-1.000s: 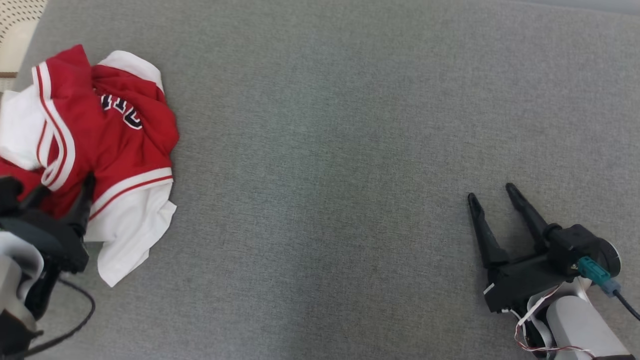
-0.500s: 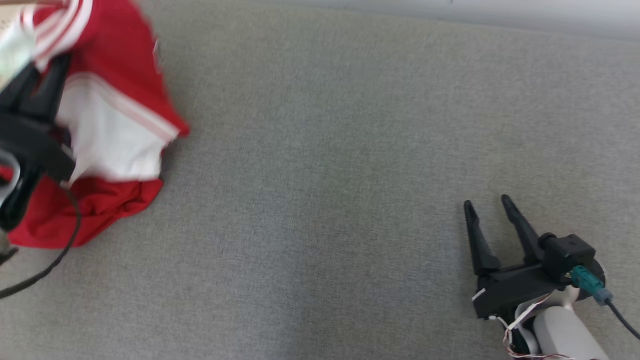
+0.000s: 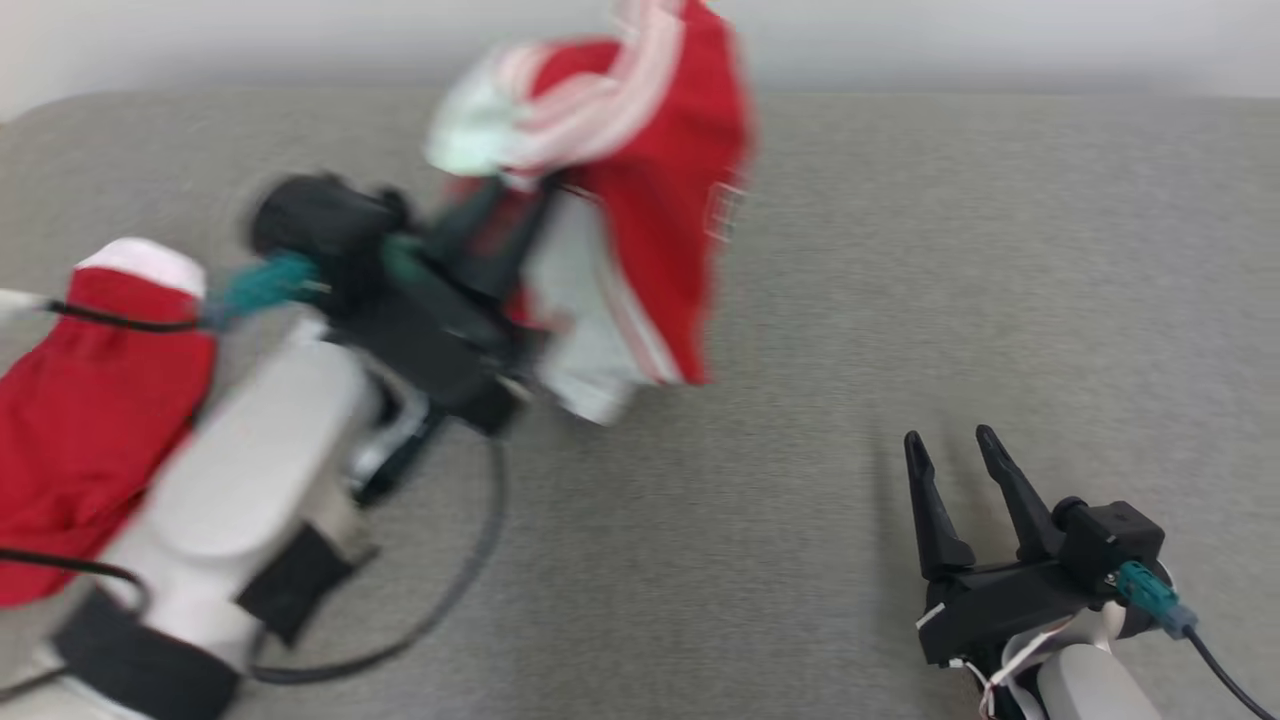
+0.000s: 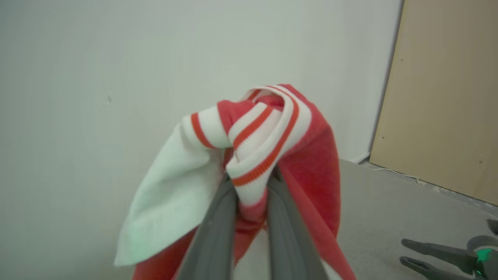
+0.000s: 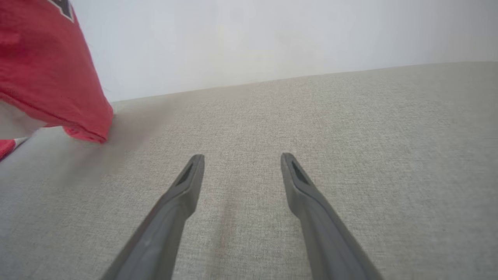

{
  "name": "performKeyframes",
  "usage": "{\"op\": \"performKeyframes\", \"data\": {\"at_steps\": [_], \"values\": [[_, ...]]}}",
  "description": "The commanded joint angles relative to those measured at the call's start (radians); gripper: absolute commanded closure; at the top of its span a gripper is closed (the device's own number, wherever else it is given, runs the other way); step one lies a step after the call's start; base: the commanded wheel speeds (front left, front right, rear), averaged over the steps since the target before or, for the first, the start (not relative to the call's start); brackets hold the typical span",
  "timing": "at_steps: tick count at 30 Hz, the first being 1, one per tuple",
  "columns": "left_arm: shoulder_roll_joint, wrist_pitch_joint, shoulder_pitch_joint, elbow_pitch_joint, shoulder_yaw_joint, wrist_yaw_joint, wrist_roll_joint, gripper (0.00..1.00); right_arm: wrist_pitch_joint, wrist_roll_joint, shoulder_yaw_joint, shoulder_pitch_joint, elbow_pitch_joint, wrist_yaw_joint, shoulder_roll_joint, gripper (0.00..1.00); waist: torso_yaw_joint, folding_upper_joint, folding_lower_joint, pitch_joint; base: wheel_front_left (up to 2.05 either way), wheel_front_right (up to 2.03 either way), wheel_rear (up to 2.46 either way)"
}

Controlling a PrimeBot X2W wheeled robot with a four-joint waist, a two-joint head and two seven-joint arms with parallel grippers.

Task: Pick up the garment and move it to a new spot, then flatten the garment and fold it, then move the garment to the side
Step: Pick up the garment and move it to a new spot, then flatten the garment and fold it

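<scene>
Big grey fabric surface [image 3: 850, 300] is the main thing here. A plain pale wall [image 4: 116, 58] sits behind its far edge, and a tan board [image 4: 447, 97] stands off past one far corner.

The garment [image 3: 660, 180] is a red jersey with white panels and striped trim. It's up in the air over the far part of the surface, a bit left of middle, bunched up and hanging down. It's pretty blurry in the head view.

More red cloth [image 3: 90, 420] with a white end lies by the left edge. The pale forearm [image 3: 250, 470] hides whether it joins up with the rest.

The left gripper [image 4: 251, 182] has its fingers pinched on a wad of the striped trim, with fabric spilling out on both sides. The right gripper [image 3: 948, 434] sits low near the front-right corner, well apart from the jersey. Its fingers are spread wide and point toward the far edge.
</scene>
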Motion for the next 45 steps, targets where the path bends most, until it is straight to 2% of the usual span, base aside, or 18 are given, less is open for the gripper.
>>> {"op": "performKeyframes", "data": {"at_steps": [1,2,3,5,10,11,15,21,26,32,39,45], "values": [[-0.012,-0.006,0.007,-0.005,-0.006,0.001,-0.004,1.00,0.000,0.005,-0.001,0.008,0.001,-0.001,0.003,0.00,-0.077,0.0000,0.0001,-0.014,0.00,0.00,0.00],[-0.065,-0.006,0.017,0.006,-0.021,0.001,-0.009,1.00,-0.001,0.006,0.000,0.005,0.002,-0.001,0.007,0.00,-0.115,0.0000,0.0001,-0.014,0.00,0.00,0.00],[-0.065,-0.006,0.017,0.006,-0.021,0.001,-0.009,1.00,-0.001,0.006,0.000,0.005,0.002,-0.001,0.007,0.00,-0.115,0.0000,0.0001,-0.014,0.00,0.00,0.00],[-0.119,-0.006,0.051,0.051,-0.032,0.001,-0.003,1.00,0.000,0.008,0.006,0.005,0.003,-0.001,0.017,0.00,-0.170,0.0000,0.0001,-0.015,0.00,0.00,0.00],[-0.160,-0.006,0.093,0.130,-0.028,0.001,-0.022,1.00,0.000,0.011,0.006,0.009,0.002,-0.001,0.021,0.00,-0.210,0.0000,0.0001,-0.005,0.00,0.00,0.00],[-0.153,-0.006,0.130,0.155,-0.008,0.001,-0.006,0.00,0.000,0.013,0.005,0.004,-0.002,-0.001,0.022,0.00,-0.219,0.0000,0.0001,0.005,0.00,0.00,0.00],[-0.135,-0.004,0.190,0.199,0.028,0.001,0.028,0.00,0.000,0.013,-0.005,-0.001,-0.005,-0.001,0.026,0.00,-0.217,0.0000,0.0001,0.012,0.00,0.00,0.00],[-0.148,-0.004,0.319,0.224,0.218,0.001,0.165,0.00,0.000,0.007,-0.009,-0.011,-0.016,-0.001,0.024,0.00,-0.173,0.0000,0.0001,0.007,0.00,0.00,0.00],[-0.174,-0.004,0.450,0.163,0.405,0.016,0.274,0.00,0.000,0.004,0.015,-0.022,-0.032,-0.001,0.019,0.00,-0.124,0.0000,0.0001,-0.019,0.00,0.00,0.00],[-0.206,-0.004,0.601,0.048,0.564,0.050,0.423,0.00,0.000,0.008,0.077,-0.045,-0.056,-0.001,0.002,0.00,-0.048,0.0000,0.0001,-0.040,0.00,0.00,0.00],[-0.248,-0.004,0.713,-0.001,0.686,0.031,0.479,0.00,0.000,0.011,0.123,-0.107,-0.057,-0.001,-0.011,0.00,0.031,0.0000,0.0001,-0.042,0.00,0.00,0.00],[-0.272,-0.004,0.777,-0.015,0.743,0.020,0.483,0.00,-0.001,0.004,0.143,-0.176,-0.019,-0.001,-0.033,0.00,0.086,0.0000,0.0001,-0.038,0.00,0.00,0.00]]}}
